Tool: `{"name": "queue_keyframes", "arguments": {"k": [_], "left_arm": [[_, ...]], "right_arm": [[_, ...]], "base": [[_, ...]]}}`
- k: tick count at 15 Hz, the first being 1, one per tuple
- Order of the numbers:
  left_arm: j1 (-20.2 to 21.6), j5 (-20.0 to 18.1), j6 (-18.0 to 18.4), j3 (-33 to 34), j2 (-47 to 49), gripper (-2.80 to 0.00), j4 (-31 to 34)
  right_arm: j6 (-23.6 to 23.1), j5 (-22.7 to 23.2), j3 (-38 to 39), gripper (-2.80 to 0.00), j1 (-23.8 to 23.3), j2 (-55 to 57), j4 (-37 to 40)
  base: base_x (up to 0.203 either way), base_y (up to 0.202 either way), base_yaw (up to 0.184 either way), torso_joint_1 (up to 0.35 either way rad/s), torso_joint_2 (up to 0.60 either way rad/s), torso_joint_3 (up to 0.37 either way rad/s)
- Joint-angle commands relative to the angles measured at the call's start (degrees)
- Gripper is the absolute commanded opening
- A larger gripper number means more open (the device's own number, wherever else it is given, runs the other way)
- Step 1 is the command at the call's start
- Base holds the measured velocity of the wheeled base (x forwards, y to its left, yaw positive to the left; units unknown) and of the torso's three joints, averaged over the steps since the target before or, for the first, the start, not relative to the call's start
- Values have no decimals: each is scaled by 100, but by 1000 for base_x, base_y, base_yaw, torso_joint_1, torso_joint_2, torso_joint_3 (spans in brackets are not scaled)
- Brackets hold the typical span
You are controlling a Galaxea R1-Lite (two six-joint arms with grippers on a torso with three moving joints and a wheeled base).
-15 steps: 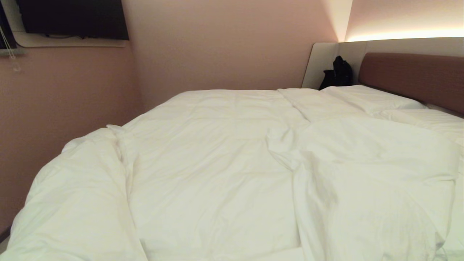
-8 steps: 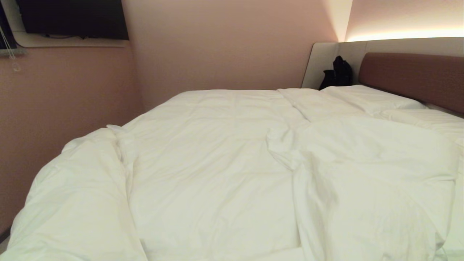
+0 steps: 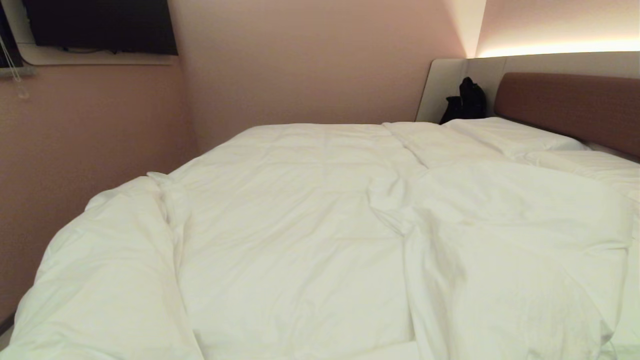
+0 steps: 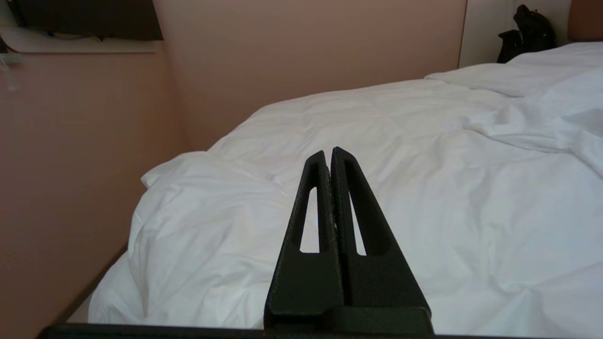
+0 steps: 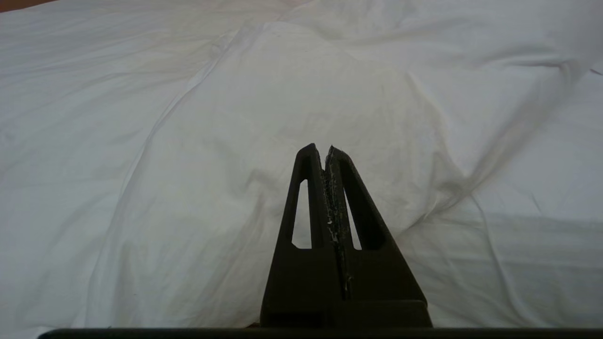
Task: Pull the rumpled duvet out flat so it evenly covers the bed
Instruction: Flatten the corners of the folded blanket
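The white puffy duvet (image 3: 300,240) lies over the bed, whose brown headboard (image 3: 570,107) runs along the right. It bulges in a lump at the near left corner (image 3: 110,260), and a thick fold (image 3: 500,240) is heaped on the right half. Neither arm shows in the head view. My left gripper (image 4: 328,151) is shut and empty, held above the duvet (image 4: 424,188) near its left corner. My right gripper (image 5: 325,149) is shut and empty too, hanging over the creased duvet (image 5: 235,117).
A pink wall (image 3: 90,135) runs close along the bed's left side, with a dark screen (image 3: 100,25) mounted high. Two white pillows (image 3: 505,135) lie by the headboard. A black bag (image 3: 467,102) sits at the far corner against the pale panel.
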Motion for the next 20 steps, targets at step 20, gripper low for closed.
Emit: {"name": "queue_keyframes", "arguments": {"k": [20], "left_arm": [[1, 385, 53, 1991, -13, -280, -404]], "right_arm": [[-4, 7, 0, -280, 3, -2, 0]], "base": [[0, 0, 0, 0, 0, 0]]}}
